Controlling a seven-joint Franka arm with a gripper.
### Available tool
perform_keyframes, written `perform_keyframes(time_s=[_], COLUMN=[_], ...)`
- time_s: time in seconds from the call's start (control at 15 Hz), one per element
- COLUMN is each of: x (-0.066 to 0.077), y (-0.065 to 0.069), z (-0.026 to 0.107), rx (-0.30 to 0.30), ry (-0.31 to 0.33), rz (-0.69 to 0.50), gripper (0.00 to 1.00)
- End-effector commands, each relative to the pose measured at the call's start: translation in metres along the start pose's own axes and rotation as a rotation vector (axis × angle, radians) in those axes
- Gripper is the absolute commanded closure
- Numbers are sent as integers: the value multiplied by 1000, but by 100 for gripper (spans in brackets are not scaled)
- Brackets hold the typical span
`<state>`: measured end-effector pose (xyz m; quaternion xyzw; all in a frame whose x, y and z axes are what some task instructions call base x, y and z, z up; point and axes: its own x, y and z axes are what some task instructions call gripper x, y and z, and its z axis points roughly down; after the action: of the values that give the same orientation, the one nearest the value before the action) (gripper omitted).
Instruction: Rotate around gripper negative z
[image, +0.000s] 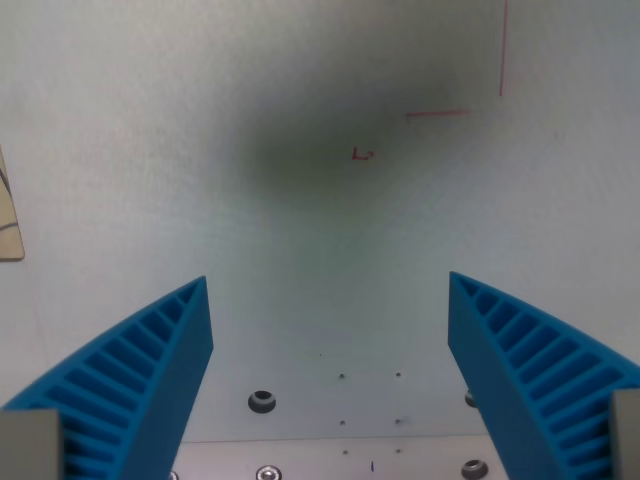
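My gripper looks straight down at a pale grey-white surface. Two blue ribbed fingers rise from the bottom corners of the wrist view, one finger at the wrist view's left and the other finger at the wrist view's right. They stand wide apart with nothing between them, so the gripper is open. A dark soft shadow lies on the surface ahead of the fingers.
Thin red marks and a red line are drawn on the surface at the upper right. A tan wooden piece pokes in at the left edge. A metal plate with bolts runs along the bottom.
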<state>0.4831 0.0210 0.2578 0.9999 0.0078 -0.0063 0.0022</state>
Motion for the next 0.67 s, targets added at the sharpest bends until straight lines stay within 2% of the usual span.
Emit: perform_keyframes(time_s=[0.07,0.67], x=[0,0], y=[1,1], z=[-1,-1], rx=[0,0], ry=[3,3], rz=[-131,-236], gripper=[0,0])
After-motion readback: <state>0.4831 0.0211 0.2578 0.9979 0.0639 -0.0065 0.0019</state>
